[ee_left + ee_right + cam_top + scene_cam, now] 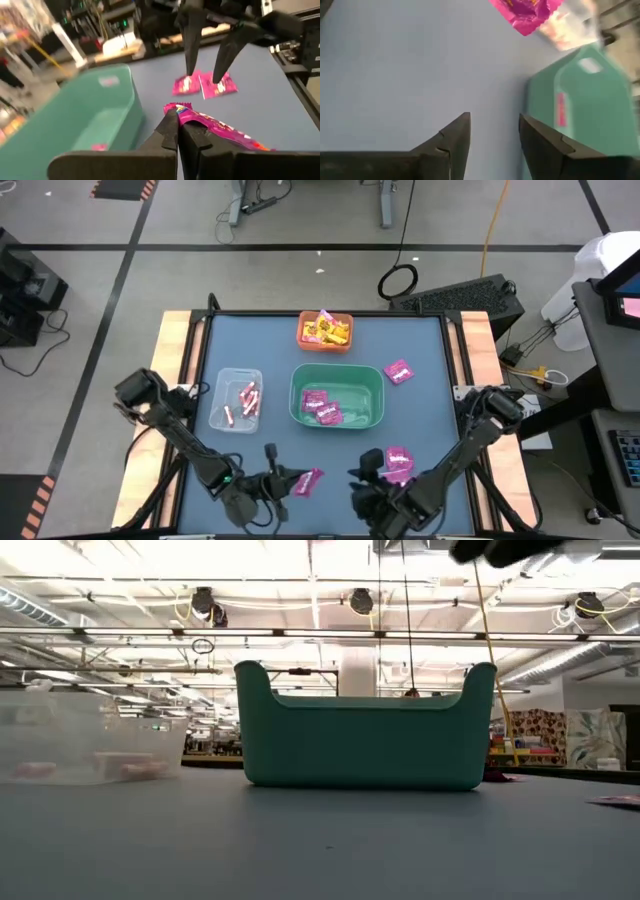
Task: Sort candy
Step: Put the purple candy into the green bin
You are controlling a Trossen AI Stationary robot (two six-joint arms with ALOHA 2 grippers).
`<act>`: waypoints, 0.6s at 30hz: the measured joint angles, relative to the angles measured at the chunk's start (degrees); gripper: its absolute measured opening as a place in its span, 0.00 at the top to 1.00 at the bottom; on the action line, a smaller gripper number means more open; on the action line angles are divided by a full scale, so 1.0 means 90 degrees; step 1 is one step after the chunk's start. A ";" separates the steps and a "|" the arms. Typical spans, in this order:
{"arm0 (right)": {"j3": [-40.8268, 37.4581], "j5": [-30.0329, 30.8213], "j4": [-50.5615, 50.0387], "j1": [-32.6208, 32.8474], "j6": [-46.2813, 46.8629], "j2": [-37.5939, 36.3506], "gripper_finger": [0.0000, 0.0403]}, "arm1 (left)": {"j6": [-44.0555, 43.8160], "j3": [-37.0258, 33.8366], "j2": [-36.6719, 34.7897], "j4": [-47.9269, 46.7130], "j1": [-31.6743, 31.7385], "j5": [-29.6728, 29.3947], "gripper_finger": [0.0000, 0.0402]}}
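The candy is in small wrapped pieces. Magenta packets lie in the green bin [337, 395], yellow ones in the orange bin [325, 330], and pink-white sticks in the clear bin [237, 398]. My left gripper [287, 481], near the front edge, is shut on one magenta packet [210, 125]. Two more magenta packets [205, 85] lie flat on the table at the front right. My right gripper [204, 77] stands open to the left of them, well above the table, its fingers [455, 137] apart with nothing between. A single magenta packet [398, 372] lies right of the green bin. My left gripper pinches the magenta packet by one end [181, 111] between its two fingertips. The fingers come at it nearly level, from the table's left. The rest of the packet [311, 480] sticks out sideways past the fingers toward the table's front edge, clear of the table.
The green bin [365, 735] stands mid-table, the clear bin [90, 745] to its left and the orange bin at the far edge. Wooden rails [170, 360] run along both table sides. Bare blue tabletop [420, 415] lies between the bins and the front packets.
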 joint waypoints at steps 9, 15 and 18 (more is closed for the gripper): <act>0.0000 0.1007 -0.0148 0.0415 -0.0265 -0.0108 0.67 | 0.3921 -0.0001 -0.0151 0.1454 -0.0214 -0.0027 1.00; 0.0000 0.1007 -0.0170 0.0450 -0.0418 -0.0108 0.69 | 0.5557 -0.0002 -0.0150 0.1441 -0.0316 0.0101 1.00; 0.0000 0.1006 -0.0168 0.0444 -0.0432 -0.0108 0.70 | 0.6210 -0.0002 -0.0150 0.1454 -0.0319 0.0160 1.00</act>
